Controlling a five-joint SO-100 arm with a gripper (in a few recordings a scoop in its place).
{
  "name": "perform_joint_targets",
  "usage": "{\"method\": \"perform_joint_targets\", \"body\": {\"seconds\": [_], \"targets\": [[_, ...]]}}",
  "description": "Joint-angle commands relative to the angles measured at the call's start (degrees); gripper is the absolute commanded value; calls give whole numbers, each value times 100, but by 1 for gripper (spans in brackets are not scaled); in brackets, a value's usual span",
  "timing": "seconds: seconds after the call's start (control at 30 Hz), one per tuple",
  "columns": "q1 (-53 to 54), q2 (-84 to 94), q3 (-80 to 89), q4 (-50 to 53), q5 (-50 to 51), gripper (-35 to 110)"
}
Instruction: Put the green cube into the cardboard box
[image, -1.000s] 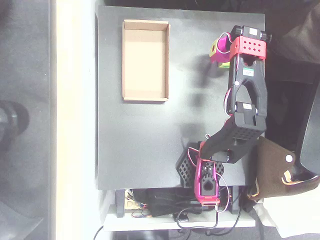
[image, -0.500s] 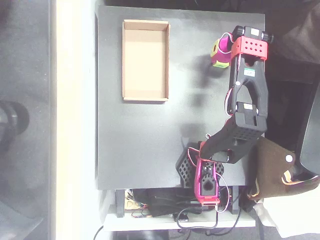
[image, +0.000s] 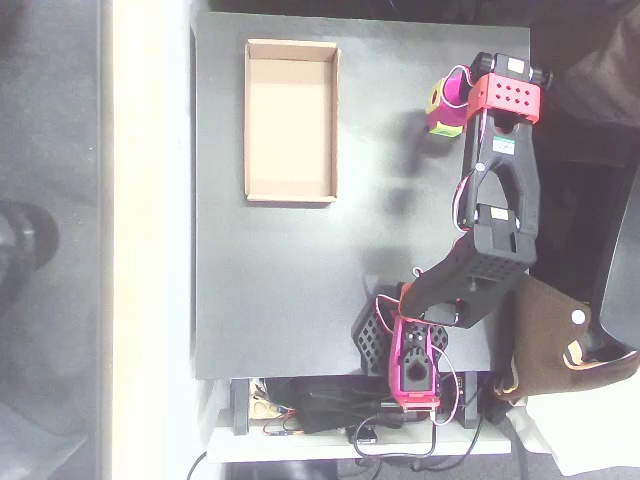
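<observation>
The cardboard box (image: 290, 120) lies at the back left of the black table, a shallow tan tray with nothing in it. My magenta gripper (image: 445, 108) hangs far to its right, near the back right corner, pointing down, with its yellow-green patch facing up. A thin lime strip of the green cube (image: 443, 131) peeks out at the gripper's lower edge, and the gripper hides the rest of it. The jaws are hidden from above, so I cannot tell whether they grip the cube.
The black table (image: 280, 280) has bare surface between the box and the arm. The arm's base (image: 410, 360) and its cables sit at the front edge. A brown bag (image: 555, 340) lies off the table to the right.
The gripper has drifted slightly to the right and a little toward the front. The lime strip stays at its lower edge. The box has not moved.
</observation>
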Motion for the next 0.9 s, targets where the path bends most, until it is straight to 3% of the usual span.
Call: {"method": "perform_joint_targets", "body": {"seconds": [0.0, 0.87], "targets": [[141, 422, -70, -26, 624, 5], [-264, 3841, -62, -18, 615, 5]]}}
